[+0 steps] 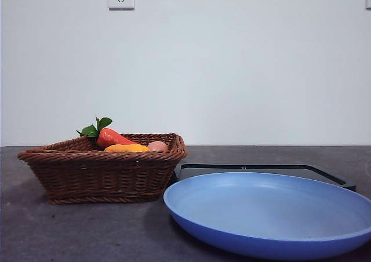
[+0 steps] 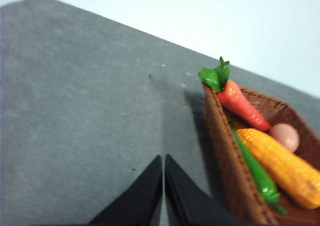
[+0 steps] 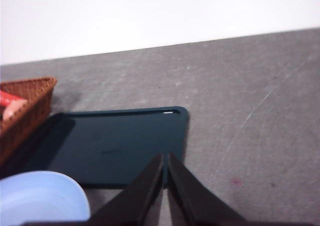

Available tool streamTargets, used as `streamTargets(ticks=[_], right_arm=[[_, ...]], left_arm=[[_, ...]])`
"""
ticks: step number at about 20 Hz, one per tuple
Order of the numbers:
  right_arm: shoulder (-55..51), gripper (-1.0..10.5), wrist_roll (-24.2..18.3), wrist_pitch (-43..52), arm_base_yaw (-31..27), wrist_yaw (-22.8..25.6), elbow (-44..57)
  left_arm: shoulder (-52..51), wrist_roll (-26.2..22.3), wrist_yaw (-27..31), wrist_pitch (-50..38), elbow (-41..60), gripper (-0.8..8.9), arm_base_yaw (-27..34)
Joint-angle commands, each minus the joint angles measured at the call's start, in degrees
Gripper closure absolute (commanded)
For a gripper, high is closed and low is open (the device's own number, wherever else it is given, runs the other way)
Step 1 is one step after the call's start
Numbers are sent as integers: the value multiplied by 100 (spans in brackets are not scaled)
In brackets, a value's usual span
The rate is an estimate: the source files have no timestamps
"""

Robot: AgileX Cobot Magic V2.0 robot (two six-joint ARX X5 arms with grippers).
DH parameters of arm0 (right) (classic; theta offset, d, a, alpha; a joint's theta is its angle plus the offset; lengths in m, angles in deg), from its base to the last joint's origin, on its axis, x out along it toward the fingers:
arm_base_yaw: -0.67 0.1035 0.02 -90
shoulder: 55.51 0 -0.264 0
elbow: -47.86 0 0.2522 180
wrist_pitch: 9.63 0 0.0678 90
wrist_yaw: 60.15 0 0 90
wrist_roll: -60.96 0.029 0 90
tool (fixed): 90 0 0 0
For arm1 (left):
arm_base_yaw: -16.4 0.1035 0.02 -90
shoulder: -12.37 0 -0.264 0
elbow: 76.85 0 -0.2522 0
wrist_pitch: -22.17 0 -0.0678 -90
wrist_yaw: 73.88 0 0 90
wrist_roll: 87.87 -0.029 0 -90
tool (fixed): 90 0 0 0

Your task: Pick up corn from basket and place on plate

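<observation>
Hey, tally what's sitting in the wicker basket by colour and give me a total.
Yellow-orange: 1, the corn
Red-orange: 1, carrot
Green: 1, long green vegetable
Pinkish-tan: 1, egg-like ball
Total: 4 in the basket

Brown woven wicker basket (image 1: 104,172) holds a yellow-orange, bumpy-kernelled corn (image 2: 282,166), a red-orange carrot (image 2: 242,106) with green leaves, a green pepper (image 2: 257,173) and a pinkish-tan egg (image 2: 285,136). Plate (image 1: 272,218) smooth blue; tray (image 3: 120,146) flat black; worktop (image 2: 90,111) mottled grey.
</observation>
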Motion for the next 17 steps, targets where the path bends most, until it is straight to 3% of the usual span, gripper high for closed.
streamTargets(ticks=[1, 4, 9, 17], right_arm=[[-4, 945, 752, 55, 0, -50, -72], [0, 945, 1005, 44, 0, -52, -240], [11, 945, 992, -229, 0, -48, -752], [710, 945, 431, -1392, 0, -195, -1937]], left_arm=[[0, 570, -306, -55, 76, 807, 15], [0, 638, -640, -48, -120, 807, 15], [57, 643, -732, 291, -695, 807, 15], [695, 391, -1038, 1196, -1937, 807, 15]])
